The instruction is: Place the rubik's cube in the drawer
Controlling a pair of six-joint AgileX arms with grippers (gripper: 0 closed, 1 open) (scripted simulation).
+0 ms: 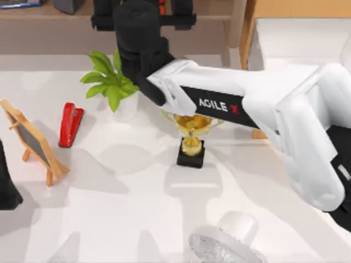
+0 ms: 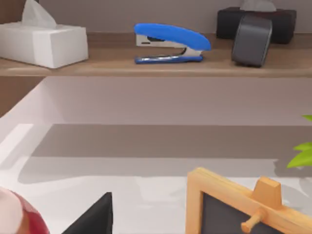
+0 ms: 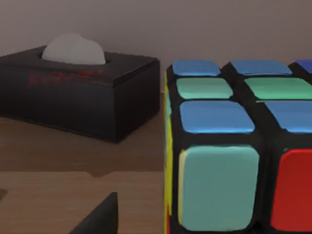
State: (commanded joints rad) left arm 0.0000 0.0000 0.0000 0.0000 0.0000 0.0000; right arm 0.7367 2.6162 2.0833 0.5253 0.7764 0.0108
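Note:
The rubik's cube (image 3: 234, 146), with a black frame and blue, green, red and yellow stickers, sits on the brown shelf (image 3: 58, 195) beside a black tissue box (image 3: 83, 92). My right gripper (image 3: 156, 219) is right at the cube and open; its dark fingertip (image 3: 100, 217) stands apart from the cube's side. From above, my right arm reaches across the table to the shelf, and its gripper (image 1: 143, 22) covers the cube. The drawer (image 1: 296, 38), light wood with a white interior, stands at the back right. My left gripper (image 1: 6, 186) is parked at the left edge, open.
A gold trophy (image 1: 191, 137) stands mid-table under my right arm. A potted plant (image 1: 112, 85), a red stapler (image 1: 70, 125) and a small chalkboard (image 1: 33, 142) are at the left. A white fan (image 1: 225, 244) lies at the front. The shelf also bears a blue stapler (image 2: 170, 44) and a white tissue box (image 2: 44, 41).

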